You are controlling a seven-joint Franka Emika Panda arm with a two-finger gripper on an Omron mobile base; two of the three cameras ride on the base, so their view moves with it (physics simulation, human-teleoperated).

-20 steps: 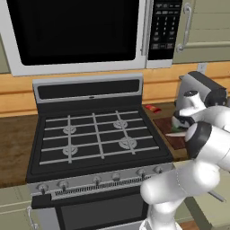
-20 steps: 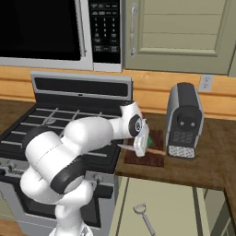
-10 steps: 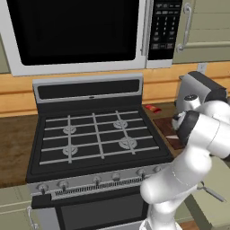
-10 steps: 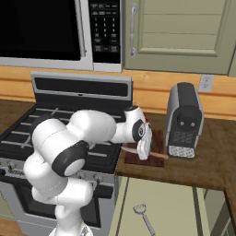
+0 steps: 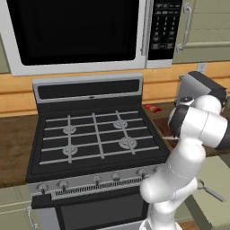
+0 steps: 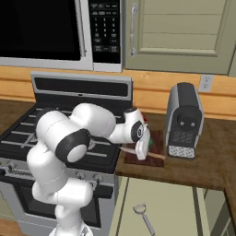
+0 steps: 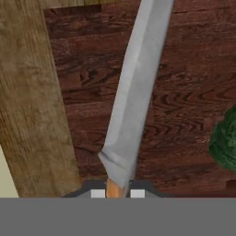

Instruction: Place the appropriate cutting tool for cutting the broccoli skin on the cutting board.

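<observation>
The cutting tool [image 7: 133, 87] is a knife with a long grey blade and an orange handle stub. My gripper [image 7: 115, 191] is shut on that handle. The blade reaches out over the dark reddish-brown cutting board [image 7: 184, 101], close above it. The green broccoli [image 7: 226, 143] lies on the board at the right edge of the hand view. From the right base camera, my gripper [image 6: 144, 145] hangs over the cutting board [image 6: 156, 138] beside the broccoli [image 6: 150, 142]. In the left base view my own arm hides most of the cutting board [image 5: 161, 125].
A grey coffee machine [image 6: 184, 120] stands just right of the board. The gas stove [image 6: 27, 129] lies to its left, with the microwave [image 6: 55, 27] above. A small red item [image 5: 152, 108] sits behind the board. A small metal utensil [image 6: 144, 216] lies on a beige surface below the counter edge.
My hand has come down a little and to the right over the board with the knife still in it. The arm's elbow has swung round.
</observation>
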